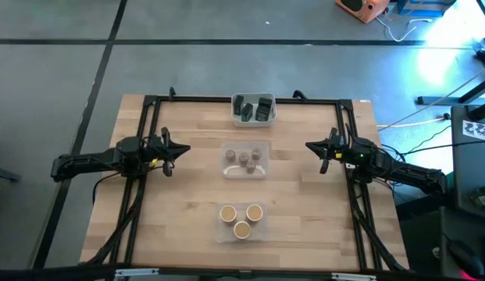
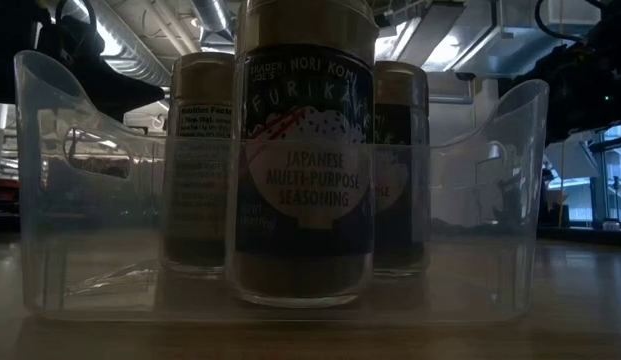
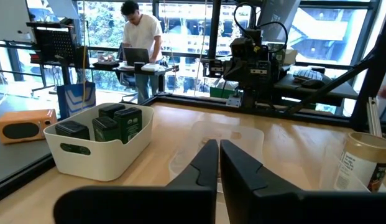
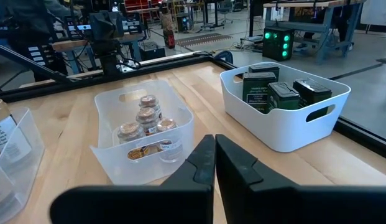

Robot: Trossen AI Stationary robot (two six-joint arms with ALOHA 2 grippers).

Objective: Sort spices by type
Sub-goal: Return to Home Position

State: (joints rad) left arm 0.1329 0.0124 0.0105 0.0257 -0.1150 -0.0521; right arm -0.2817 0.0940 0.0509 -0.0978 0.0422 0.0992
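Several dark blocky containers (image 1: 254,108) sit in a white tray (image 1: 237,119) at the table's far middle; they also show in the right wrist view (image 4: 276,92). Small grey-brown jars (image 1: 245,158) stand in a clear tray (image 1: 227,168) at the centre. Three tan-topped jars (image 1: 240,218) stand in a clear tray (image 1: 223,234) near the front edge, and the low view shows them close up (image 2: 304,160). My left gripper (image 1: 186,148) hovers shut to the left of the centre tray. My right gripper (image 1: 308,146) hovers shut to its right. Neither touches anything.
A black frame (image 1: 152,100) runs around the wooden table top. Bare wood lies between each gripper and the trays. A person (image 3: 140,37) stands at a desk far beyond the table. An orange speaker (image 1: 359,8) sits on the floor behind the table.
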